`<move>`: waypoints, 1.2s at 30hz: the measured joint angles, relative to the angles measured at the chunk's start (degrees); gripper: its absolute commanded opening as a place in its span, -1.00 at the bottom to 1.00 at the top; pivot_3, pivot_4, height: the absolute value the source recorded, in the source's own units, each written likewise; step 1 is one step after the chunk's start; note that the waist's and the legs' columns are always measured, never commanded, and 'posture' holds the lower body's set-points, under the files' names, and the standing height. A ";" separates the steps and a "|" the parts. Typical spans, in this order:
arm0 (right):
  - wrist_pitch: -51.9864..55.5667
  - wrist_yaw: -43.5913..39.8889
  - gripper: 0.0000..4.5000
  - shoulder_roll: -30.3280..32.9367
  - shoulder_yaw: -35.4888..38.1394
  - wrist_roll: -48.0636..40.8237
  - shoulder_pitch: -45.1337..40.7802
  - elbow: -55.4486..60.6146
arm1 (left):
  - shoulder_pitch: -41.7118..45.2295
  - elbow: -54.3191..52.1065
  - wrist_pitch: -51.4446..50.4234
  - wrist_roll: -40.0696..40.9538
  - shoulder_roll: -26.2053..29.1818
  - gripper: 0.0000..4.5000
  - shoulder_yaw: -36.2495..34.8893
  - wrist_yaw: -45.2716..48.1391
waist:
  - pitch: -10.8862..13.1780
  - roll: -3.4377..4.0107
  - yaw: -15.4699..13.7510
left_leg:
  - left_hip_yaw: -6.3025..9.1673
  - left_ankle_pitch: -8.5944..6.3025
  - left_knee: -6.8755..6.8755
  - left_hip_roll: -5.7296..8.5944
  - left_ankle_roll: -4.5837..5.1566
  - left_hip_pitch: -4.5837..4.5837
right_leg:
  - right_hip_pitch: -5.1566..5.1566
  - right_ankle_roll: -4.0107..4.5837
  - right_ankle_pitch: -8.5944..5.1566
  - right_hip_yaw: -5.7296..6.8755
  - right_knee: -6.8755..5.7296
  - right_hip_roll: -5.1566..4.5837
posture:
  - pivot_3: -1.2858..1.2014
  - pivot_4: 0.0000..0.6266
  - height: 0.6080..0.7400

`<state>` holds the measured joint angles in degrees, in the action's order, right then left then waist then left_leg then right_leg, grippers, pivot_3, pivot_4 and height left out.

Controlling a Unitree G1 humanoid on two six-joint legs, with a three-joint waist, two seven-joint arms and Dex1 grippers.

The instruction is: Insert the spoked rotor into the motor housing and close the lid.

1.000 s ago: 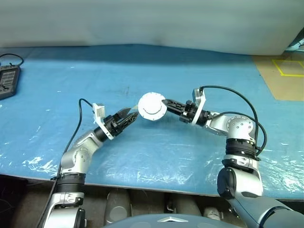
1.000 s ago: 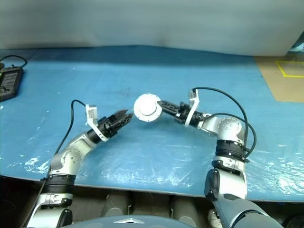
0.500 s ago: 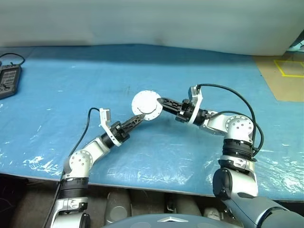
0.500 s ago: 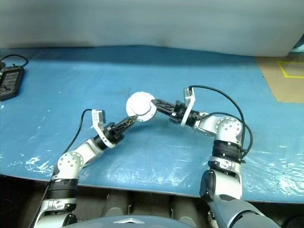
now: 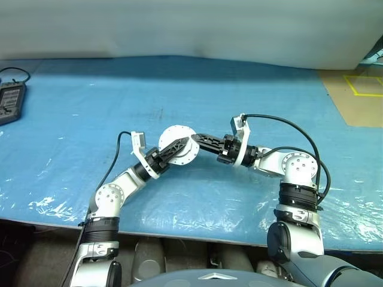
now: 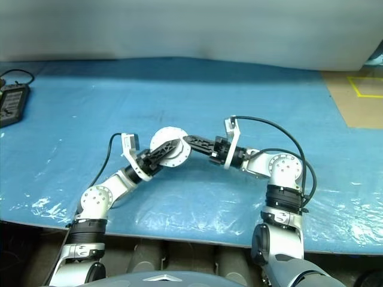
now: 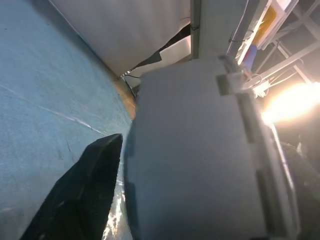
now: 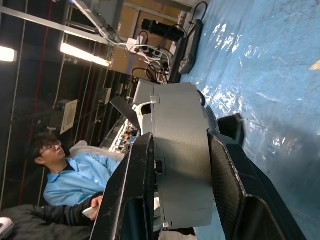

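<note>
The motor housing (image 5: 170,134), a round silver disc with a small central hub, is held in the air above the blue table, its flat face turned up toward me. My right gripper (image 5: 194,139) comes in from the right and is shut on the housing's rim. In the right wrist view the two black fingers (image 8: 135,190) clamp the grey housing (image 8: 180,150) edge-on. My left gripper (image 5: 178,146) reaches up from the lower left and lies across the housing's face. The housing (image 7: 200,160) looms close in the left wrist view. The spoked rotor is hidden. I cannot tell the lid apart from the housing body.
A blue plastic-covered table (image 5: 191,84) spreads around both arms. A black device with a cable (image 5: 9,101) lies at its far left. Tan floor with yellow tape (image 5: 359,95) lies to the right. A person in a blue shirt (image 8: 65,185) sits off to the side of the table.
My right gripper has carried the housing leftward and nearer to me. My left arm has swung right and up, from beside the housing to lying against it.
</note>
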<state>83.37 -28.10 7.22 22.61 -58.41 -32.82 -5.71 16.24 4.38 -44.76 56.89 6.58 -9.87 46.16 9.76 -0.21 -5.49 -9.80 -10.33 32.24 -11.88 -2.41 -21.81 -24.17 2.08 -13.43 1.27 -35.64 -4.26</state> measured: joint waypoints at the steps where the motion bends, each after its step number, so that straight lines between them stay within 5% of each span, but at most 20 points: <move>1: -0.17 -0.07 -0.43 0.00 0.08 -0.25 0.00 0.00 | 0.00 0.36 -0.04 0.46 -0.05 0.21 -0.13 0.35 | 0.00 0.00 0.02 | 0.00 0.00 0.00 0.00 0.00 0.00 | 0.00 0.00 0.00 -0.01 0.00 0.00 | 0.03 -0.52 1.00; 8: -1.70 0.01 -0.43 0.01 -0.79 -0.23 -0.53 -1.32 | 0.11 1.15 0.31 0.89 -0.26 0.19 -0.69 0.36 | 0.00 0.00 0.02 | 0.00 0.00 0.00 0.00 0.00 0.01 | 0.01 -0.01 0.01 -0.01 0.00 0.00 | 0.03 -0.52 1.00; 9: -2.64 -0.25 -0.16 0.04 -1.23 0.02 -0.56 -1.60 | 0.16 1.31 0.66 0.78 -0.34 0.19 -0.73 0.22 | 0.00 0.00 0.01 | 0.01 0.00 0.00 0.00 0.00 0.00 | 0.01 -0.01 0.01 -0.01 0.00 0.00 | 0.03 -0.52 1.00; 16: -12.13 -0.50 0.83 0.72 -2.68 3.52 -1.75 -2.45 | -0.33 2.26 2.08 -2.13 -0.58 0.19 -0.97 -2.10 | 0.00 0.00 0.12 | 0.02 0.00 0.02 0.00 0.00 0.01 | 0.02 -0.04 0.02 0.00 -0.02 0.00 | 0.03 -0.52 1.00; 21: -26.00 2.77 0.83 -0.51 -2.07 9.95 -3.61 -7.73 | 0.31 4.51 4.81 -2.45 -2.34 0.19 -2.75 -4.56 | 0.00 -0.01 0.12 | 0.02 0.00 0.09 0.01 0.00 -0.03 | 0.02 -0.05 0.03 -0.01 -0.03 -0.01 | 0.03 -0.52 1.00; 26: -28.18 -0.27 0.83 2.98 -4.92 12.49 -3.52 -9.30 | 8.27 13.96 15.34 -3.86 -3.99 0.19 -11.08 -11.91 | 0.02 -0.05 0.16 | 0.10 0.01 0.19 0.02 0.01 -0.08 | 0.03 -0.14 0.10 0.00 -0.05 0.02 | 0.03 -0.52 1.00; 36: -33.18 -6.60 0.83 5.92 -10.89 16.39 -0.90 -7.84 | 28.60 42.69 33.20 -10.64 4.97 0.19 -21.50 -19.14 | 0.07 -0.15 -0.19 | 0.48 0.11 0.33 0.18 0.19 -0.38 | 0.06 -0.40 0.25 0.06 -0.01 0.01 | 0.03 -0.52 1.00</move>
<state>50.19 -34.70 13.14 11.72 -42.02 -33.72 -13.55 44.84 47.08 -11.57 46.25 11.55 -31.37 27.01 9.83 -0.36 -5.68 -9.32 -10.22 32.58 -11.70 -2.22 -22.19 -24.11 1.68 -13.17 1.33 -35.66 -4.25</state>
